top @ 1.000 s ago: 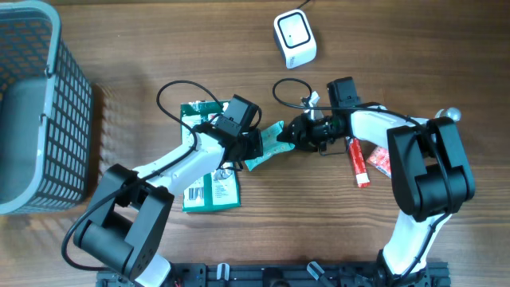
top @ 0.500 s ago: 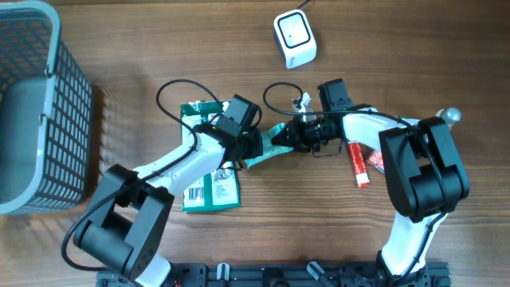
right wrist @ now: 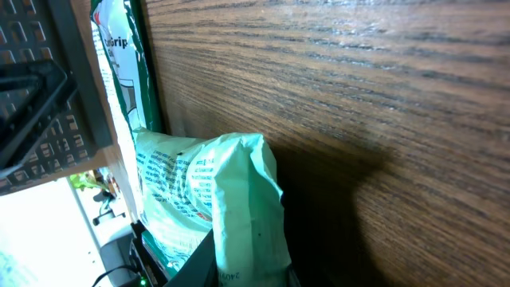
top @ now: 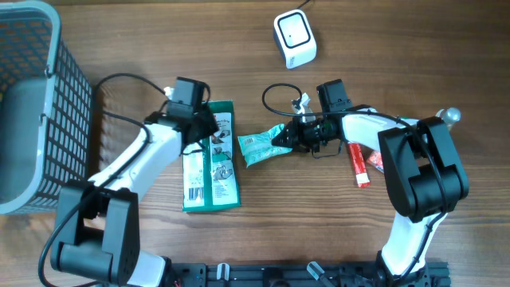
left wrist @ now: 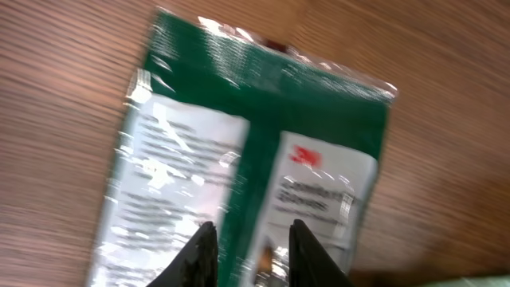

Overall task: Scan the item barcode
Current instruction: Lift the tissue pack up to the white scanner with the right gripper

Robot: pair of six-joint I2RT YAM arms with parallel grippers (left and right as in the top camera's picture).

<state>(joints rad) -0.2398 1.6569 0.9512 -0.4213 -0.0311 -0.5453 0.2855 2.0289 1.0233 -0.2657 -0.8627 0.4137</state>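
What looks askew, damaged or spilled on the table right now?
Only the pale green pouch stands out: it is crumpled and folded over where the right hand pinches its end, and it sits at a slant. I see nothing spilled or torn.

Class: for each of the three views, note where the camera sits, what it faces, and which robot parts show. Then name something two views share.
Overhead: above the table, looking straight down; both arms show, right gripper holding the pouch.
Left wrist: on the left arm, looking down at the green pack; left gripper fingertips show.
Right wrist: on the right arm, looking low across the table, pouch close up; its fingers hardly show.
Shared: the pouch, in overhead and right wrist.
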